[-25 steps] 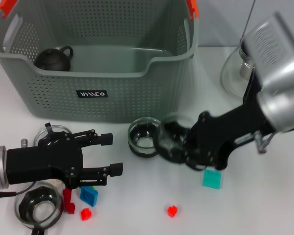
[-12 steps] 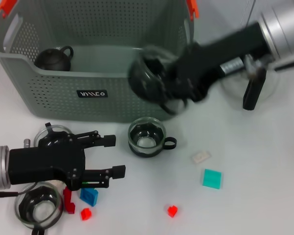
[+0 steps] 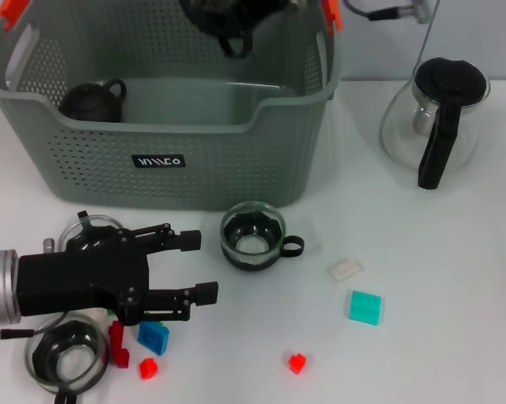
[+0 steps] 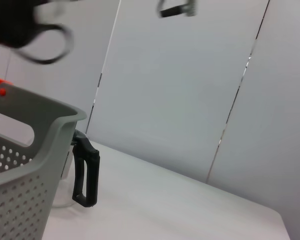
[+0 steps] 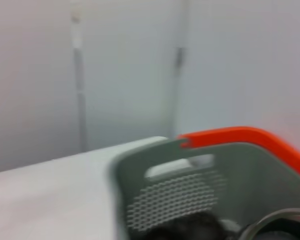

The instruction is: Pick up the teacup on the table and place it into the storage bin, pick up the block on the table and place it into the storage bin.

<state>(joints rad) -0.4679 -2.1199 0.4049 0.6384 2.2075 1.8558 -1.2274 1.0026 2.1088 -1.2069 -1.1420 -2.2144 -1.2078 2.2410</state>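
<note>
Right pincer [image 3: 236, 13]: over the storage bin [image 3: 194, 181], gripping a dark teacup [image 3: 223, 21].
Left pincer [image 3: 198, 265]: wide apart, holding nothing, above the tabletop [image 3: 421, 286].

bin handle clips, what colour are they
Orange. The clips sit on the bin rim's top corners, clearest in the head view.

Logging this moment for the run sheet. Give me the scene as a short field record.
storage bin: at the table's far side, dark teapot inside
carried cup: dark, above the bin's rear, holder out of view
glass teacup: on table before the bin
left pincer: open, low over table, empty
blocks: teal block, blue block, on table
glass jug: right of bin
</note>
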